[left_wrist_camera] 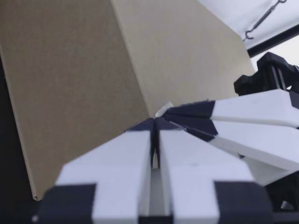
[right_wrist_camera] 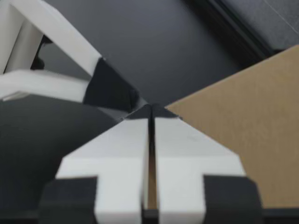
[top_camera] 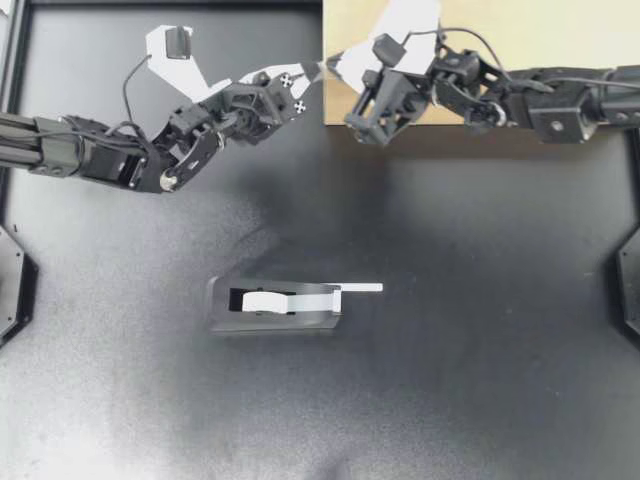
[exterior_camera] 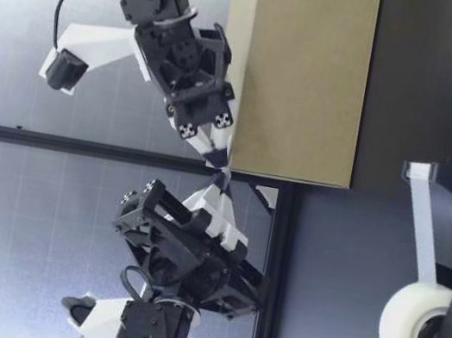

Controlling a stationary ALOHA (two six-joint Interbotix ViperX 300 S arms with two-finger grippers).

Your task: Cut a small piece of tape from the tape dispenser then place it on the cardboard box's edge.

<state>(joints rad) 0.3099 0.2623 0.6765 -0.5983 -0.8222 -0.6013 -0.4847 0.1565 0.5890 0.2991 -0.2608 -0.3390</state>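
My left gripper (top_camera: 312, 74) and my right gripper (top_camera: 330, 68) meet tip to tip at the left corner edge of the cardboard box (top_camera: 500, 40), both shut. In the low view the right gripper (exterior_camera: 221, 155) and left gripper (exterior_camera: 224, 188) touch at the box's (exterior_camera: 303, 78) bottom left corner. The left wrist view shows a small pale scrap (left_wrist_camera: 162, 110) where the tips meet; I cannot tell whether it is tape or who holds it. The black tape dispenser (top_camera: 275, 305) lies mid-table, with a free tape strip (top_camera: 358, 288) sticking out to its right.
The box stands against the table's back edge, right of the middle. The dispenser with its white roll (exterior_camera: 410, 317) sits close to the low camera. Dark frame rails (top_camera: 12, 60) run along the table's sides.
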